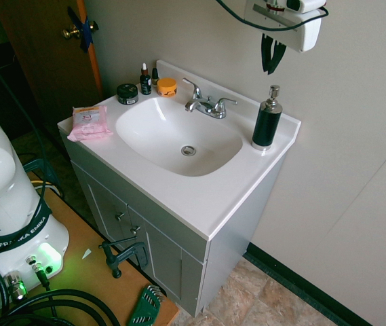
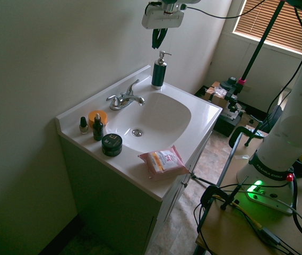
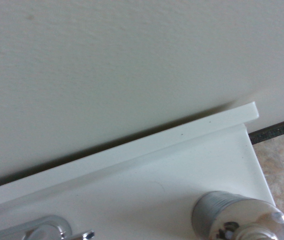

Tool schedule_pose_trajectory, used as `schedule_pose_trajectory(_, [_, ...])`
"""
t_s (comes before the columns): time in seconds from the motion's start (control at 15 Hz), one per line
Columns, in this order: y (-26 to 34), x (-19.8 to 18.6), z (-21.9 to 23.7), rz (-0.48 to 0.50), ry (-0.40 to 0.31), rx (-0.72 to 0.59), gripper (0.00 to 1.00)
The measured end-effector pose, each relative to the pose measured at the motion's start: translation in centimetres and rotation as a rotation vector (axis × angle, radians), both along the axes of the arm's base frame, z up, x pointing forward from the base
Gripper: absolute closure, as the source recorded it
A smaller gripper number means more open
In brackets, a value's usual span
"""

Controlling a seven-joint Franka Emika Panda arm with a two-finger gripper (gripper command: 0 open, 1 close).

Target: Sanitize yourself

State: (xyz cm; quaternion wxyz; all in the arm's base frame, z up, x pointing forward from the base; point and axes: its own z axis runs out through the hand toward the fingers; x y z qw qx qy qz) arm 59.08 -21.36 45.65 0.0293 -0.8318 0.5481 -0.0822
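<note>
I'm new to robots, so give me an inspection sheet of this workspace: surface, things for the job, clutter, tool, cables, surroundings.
Surface: white vanity top with a sink basin and chrome two-handle faucet; no spills seen.
Job's things: dark green pump bottle with a silver top, upright beside the basin; probably the sanitizer.
Clutter: pink wipes packet, black lidded jar, orange jar, dropper bottle, small nail-polish-like bottle.
Tool: above the pump bottle, not touching it, holding nothing.
Cables: black, looped by the arm's base.
Surroundings: wooden door, window blinds.
</note>
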Motion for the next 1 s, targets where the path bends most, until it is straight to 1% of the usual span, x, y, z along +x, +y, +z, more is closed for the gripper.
schedule_pose_trajectory(0.47, [-3.1,-1.2,-0.1,-0.027,0.006,-0.010,1.00])
schedule_pose_trajectory(0.73, [-3.3,-1.8,-1.3,-0.031,0.024,0.003,1.00])
schedule_pose_trajectory(1.0, [-3.2,-2.0,-1.5,-0.031,0.021,0.003,1.00])
